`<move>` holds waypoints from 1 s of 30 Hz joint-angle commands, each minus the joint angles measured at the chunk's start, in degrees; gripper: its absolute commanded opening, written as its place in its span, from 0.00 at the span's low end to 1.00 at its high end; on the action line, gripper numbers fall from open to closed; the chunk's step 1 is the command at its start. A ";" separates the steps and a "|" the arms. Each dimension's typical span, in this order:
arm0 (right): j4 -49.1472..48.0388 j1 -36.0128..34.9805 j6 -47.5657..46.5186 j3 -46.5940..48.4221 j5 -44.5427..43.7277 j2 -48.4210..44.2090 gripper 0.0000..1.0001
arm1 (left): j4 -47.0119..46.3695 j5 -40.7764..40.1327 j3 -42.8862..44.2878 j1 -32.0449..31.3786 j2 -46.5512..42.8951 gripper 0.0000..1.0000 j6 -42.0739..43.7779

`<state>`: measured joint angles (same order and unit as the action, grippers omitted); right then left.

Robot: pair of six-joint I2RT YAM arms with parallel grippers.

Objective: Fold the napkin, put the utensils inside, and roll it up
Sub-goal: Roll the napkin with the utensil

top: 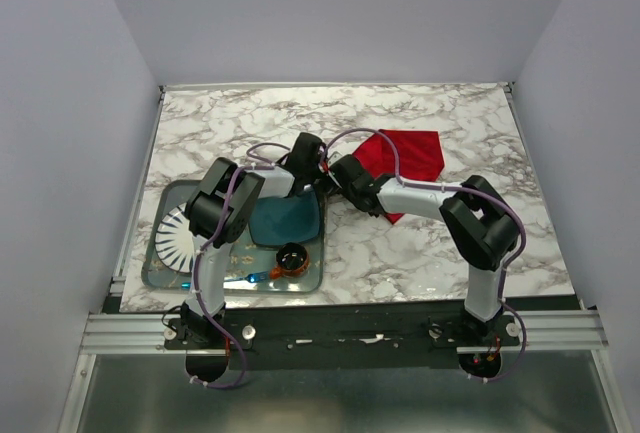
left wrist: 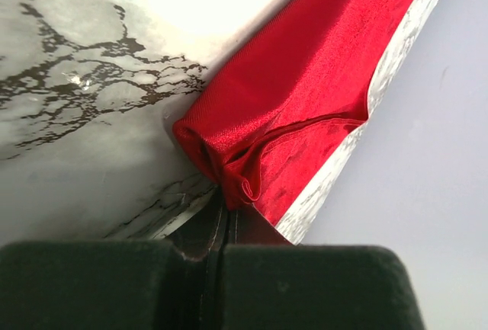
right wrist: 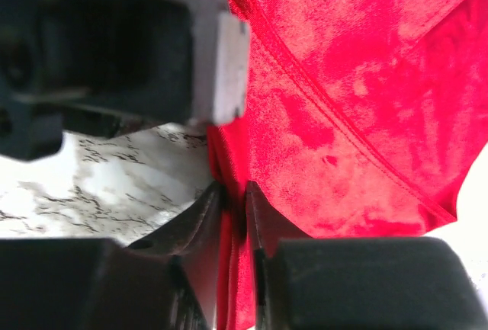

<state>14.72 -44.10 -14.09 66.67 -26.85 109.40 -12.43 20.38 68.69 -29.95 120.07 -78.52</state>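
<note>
Marble-patterned surface carries the red napkin toward its far right. Both hands meet at its near-left corner: the left hand is clamped shut on a bunched fold, the right hand nearly closed around an edge. Folding is under way (fork unseen); next, close the right hand on the napkin and let go with the left.

Two robot arms, the left arm and right arm, pair white link tubes with bulky black joint housings. Thin lavender cables loop along each, down to black bases on a dark mounting rail.
</note>
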 commanded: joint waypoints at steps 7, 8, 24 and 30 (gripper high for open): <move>2.86 -0.20 0.90 1.53 2.32 2.39 0.11 | 1.96 1.33 1.01 0.42 -0.10 0.00 1.00; 3.12 -0.20 0.73 1.53 3.11 1.96 0.08 | 1.97 1.24 1.36 0.42 -0.01 0.00 1.70; 16.48 13.15 2.84 9.61 43.45 3.09 0.01 | 10.22 -3.50 8.13 0.25 -1.68 0.41 15.67; 17.71 17.19 3.98 10.32 50.13 4.32 0.00 | 12.25 -2.98 8.92 0.34 -3.00 0.51 17.08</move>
<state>27.68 -29.23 -11.79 75.85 12.82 111.81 -2.66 18.81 76.05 -29.74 120.14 -64.36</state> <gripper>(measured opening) 0.012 0.490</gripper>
